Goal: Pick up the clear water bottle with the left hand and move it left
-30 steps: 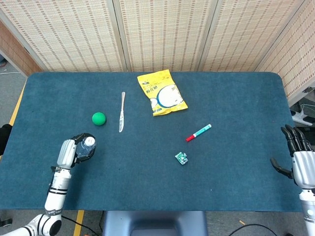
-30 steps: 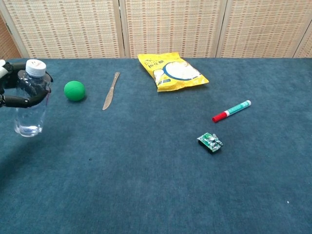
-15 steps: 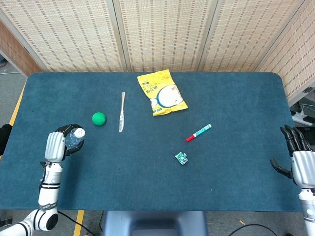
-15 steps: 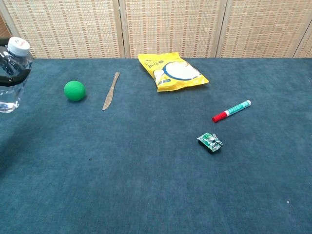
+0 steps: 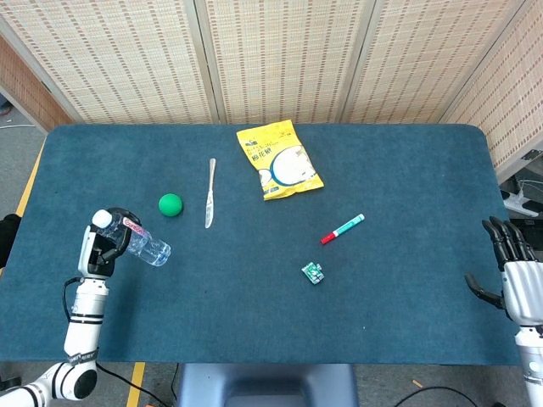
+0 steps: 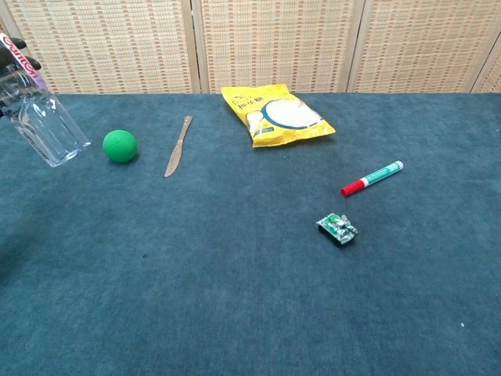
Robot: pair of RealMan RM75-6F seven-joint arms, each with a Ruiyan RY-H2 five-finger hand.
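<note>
Clearly my left hand (image 5: 96, 251) has its fingers wrapped round the cap end of the clear water bottle (image 5: 136, 240), lifted and tilted near the table's (image 5: 254, 322) left edge; held so high, it could swing loose and drop near the green ball (image 5: 170, 204). My right hand (image 5: 512, 263) rests open, holding nothing.

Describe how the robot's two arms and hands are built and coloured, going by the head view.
The left hand has a white back and black fingers. Its forearm is white and cylindrical, ringed with dark bands, and a thin black cable loops beside it near the table edge. The right hand looks alike: black fingers and thumb on a pale grey-white palm and wrist. No lettering can be read on either arm.
</note>
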